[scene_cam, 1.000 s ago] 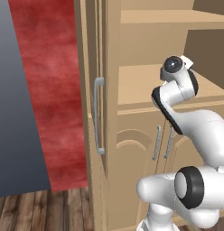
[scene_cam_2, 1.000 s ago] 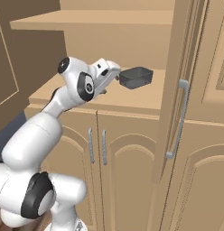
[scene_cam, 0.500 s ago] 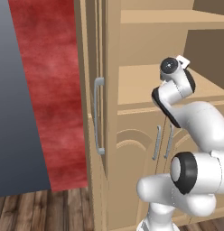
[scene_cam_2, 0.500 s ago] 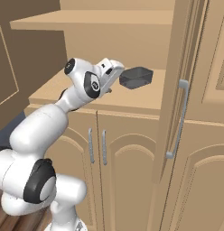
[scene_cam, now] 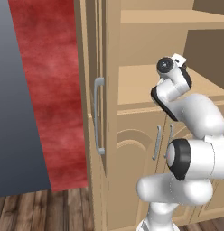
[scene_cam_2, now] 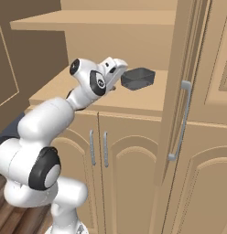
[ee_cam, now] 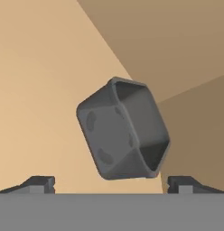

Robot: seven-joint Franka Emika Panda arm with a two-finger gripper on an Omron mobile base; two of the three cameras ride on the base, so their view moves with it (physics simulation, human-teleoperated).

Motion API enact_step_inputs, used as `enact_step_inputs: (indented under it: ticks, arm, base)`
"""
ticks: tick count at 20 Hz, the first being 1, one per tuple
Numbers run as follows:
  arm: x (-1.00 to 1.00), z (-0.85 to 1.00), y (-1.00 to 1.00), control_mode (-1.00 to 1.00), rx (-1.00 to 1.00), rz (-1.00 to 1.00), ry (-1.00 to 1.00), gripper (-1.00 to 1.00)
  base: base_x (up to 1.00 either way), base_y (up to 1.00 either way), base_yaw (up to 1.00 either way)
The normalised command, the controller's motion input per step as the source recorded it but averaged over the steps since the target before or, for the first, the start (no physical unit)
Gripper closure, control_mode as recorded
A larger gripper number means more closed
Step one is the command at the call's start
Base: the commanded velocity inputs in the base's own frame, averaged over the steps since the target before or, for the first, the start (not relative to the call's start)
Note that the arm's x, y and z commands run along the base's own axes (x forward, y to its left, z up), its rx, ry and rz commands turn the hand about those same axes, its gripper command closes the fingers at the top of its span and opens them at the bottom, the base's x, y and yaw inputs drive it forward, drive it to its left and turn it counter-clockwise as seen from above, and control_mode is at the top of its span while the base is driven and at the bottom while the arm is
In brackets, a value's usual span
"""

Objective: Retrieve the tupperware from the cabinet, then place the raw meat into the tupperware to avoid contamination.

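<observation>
We see a small dark grey, open-topped plastic tupperware tub (scene_cam_2: 138, 78) with rounded corners and a rimmed lip sitting upright on the tan shelf inside the tall light-tan wooden cabinet (scene_cam_2: 133, 151). In the hand view the tub (ee_cam: 123, 128) appears tilted, its empty inside showing faint round marks on the floor. The cabinet's (scene_cam: 127, 113) upper doors stand open, one edge-on with a slim silver bar handle (scene_cam_2: 179, 121). Its arched-panel lower doors are shut, each with a slim silver handle.
</observation>
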Motion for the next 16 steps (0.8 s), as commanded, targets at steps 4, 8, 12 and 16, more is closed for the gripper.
enact_step_inputs:
  ticks: [4,8,12,16]
  arm:
    - [0.32,0.0,-0.16,-1.0,0.0,0.0,0.01,-1.0]
    - [0.33,-0.02,-0.23,-1.0,0.0,0.0,0.0,-1.0]
    - [0.27,-0.15,-0.17,-1.0,0.0,0.0,0.01,-1.0]
    - [0.22,-0.2,-0.11,-1.0,0.0,0.0,0.06,-1.0]
  base:
    - [0.0,0.0,0.0]
    - [0.0,0.0,0.0]
    - [0.0,0.0,0.0]
    - [0.0,0.0,0.0]
